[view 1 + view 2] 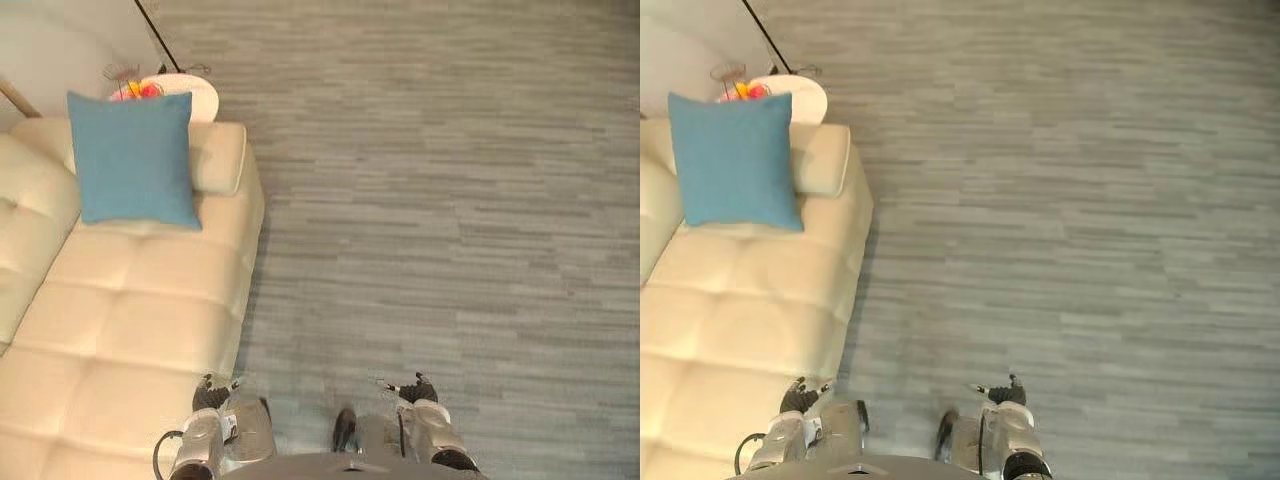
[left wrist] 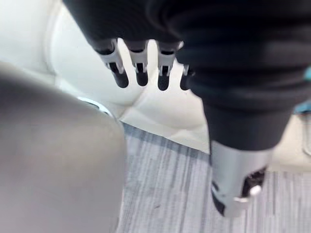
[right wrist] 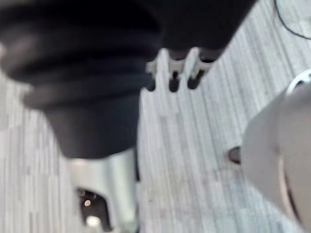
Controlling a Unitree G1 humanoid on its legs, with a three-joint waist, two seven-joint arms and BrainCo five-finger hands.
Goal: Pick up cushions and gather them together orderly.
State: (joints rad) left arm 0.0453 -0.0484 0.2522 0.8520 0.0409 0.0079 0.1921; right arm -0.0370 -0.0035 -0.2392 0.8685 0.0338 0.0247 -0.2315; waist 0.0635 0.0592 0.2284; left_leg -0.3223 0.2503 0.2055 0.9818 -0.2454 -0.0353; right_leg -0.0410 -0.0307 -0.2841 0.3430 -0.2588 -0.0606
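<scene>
A blue square cushion (image 1: 134,157) leans upright against the cream armrest at the far end of the cream tufted sofa (image 1: 130,320). My left hand (image 1: 213,395) hangs low by the sofa's front corner, fingers (image 2: 140,63) straight and relaxed, holding nothing. My right hand (image 1: 418,392) hangs over the grey floor, fingers (image 3: 174,73) loose and empty. Both hands are far from the cushion.
A small round white side table (image 1: 190,92) with colourful items stands behind the sofa's armrest, beside a thin dark pole (image 1: 158,35). Grey plank flooring (image 1: 450,200) spreads wide to the right of the sofa.
</scene>
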